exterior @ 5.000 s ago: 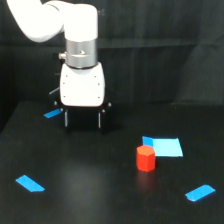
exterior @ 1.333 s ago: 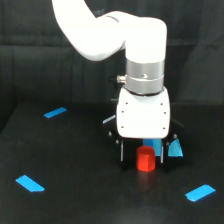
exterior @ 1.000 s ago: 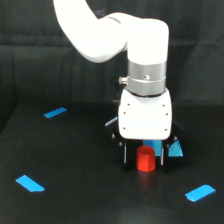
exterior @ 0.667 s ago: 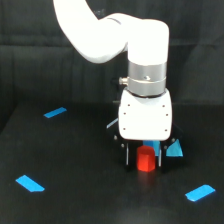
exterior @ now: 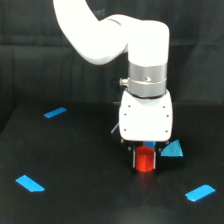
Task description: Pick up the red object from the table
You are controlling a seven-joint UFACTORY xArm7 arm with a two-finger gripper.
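**Red block pinched between lowered gripper fingers**

Gripper (exterior: 146, 159) of the white xArm6 arm (exterior: 107, 32) sits low over the wide matte black table (exterior: 80, 200), its dark fingers (exterior: 135, 159) narrowed against both sides of the small bright red-orange faceted block (exterior: 146, 161). The block stands upright, its long axis running toward 12 o'clock in the exterior view, flat facets facing the camera; its top edge is tucked under the gripper's white boxy housing (exterior: 146, 117). Whether its base touches the table or hangs just above it cannot be told.

The block lies toward 5 o'clock from the middle of the view. Just beside it, at its 3 o'clock, a bright blue tape patch (exterior: 172, 149) peeks out from behind the housing. More flat blue tape strips lie well apart on the table: one (exterior: 55, 112) at 10 o'clock from the block, one (exterior: 30, 183) at 8 o'clock near the edge, and one (exterior: 200, 192) at 4 o'clock.

Behind the table hangs a black curtain backdrop (exterior: 30, 55) with soft vertical folds. The arm's silver wrist ring (exterior: 146, 80) stands straight above the housing.
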